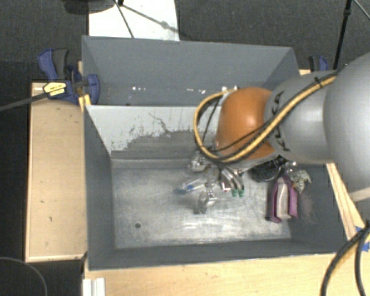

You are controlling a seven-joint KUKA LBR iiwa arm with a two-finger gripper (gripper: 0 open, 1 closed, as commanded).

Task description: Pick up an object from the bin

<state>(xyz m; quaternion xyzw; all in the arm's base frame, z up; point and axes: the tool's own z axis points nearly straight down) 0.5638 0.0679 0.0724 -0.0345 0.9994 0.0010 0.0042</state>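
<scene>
My gripper [202,203] hangs low over the middle of the bin floor, below the arm's orange cover. Just to its left lies a small clear piece with a blue end [185,189], close to the gripper or touching it; I cannot tell which. A small silvery piece with a green tip [237,191] lies just to its right. Nothing shows plainly held in the gripper.
A purple and white object [282,200] stands near the bin's right wall, with a dark item [266,170] behind it, partly under the arm. The arm covers the bin's right rear part. The bin's left half has bare floor.
</scene>
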